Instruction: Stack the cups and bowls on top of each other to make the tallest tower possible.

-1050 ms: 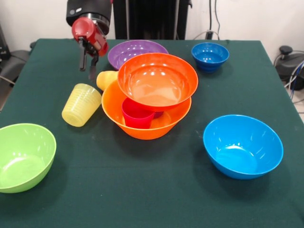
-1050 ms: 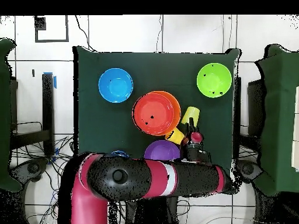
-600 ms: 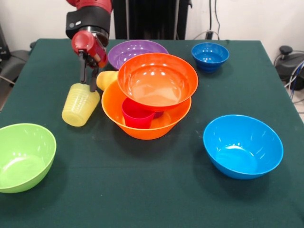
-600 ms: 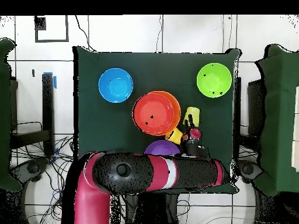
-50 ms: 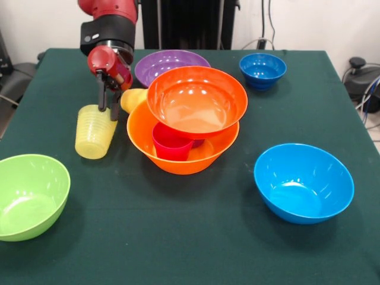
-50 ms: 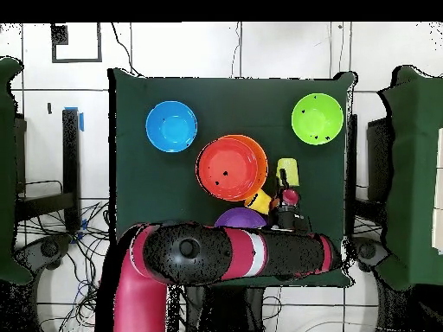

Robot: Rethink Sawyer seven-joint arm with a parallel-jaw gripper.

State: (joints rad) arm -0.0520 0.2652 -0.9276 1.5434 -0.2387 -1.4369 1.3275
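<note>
From nine o'clock: a glossy lime green bowl (image 5: 29,196) waits loose; the gripper (image 5: 107,105) straddles the ribbed pale yellow cup (image 5: 94,132)'s rim, fingers narrowly parted. The tower (image 5: 184,133) at centre holds a red-pink cup between two smooth orange bowls. The light blue bowl (image 5: 303,181) at four o'clock remains unstacked.

Looks like robotics lab, not home. Red and black robot arm (image 5: 110,27) mounted at tabletop (image 5: 196,237) draped in dark green cloth. Loose cables (image 5: 266,27) along white back wall, more wiring (image 6: 73,238) on pale tiled floor (image 6: 173,52). Black rack-like equipment (image 5: 187,24) behind tabletop. Bright plastic bowls (image 5: 303,181) look like test props.
</note>
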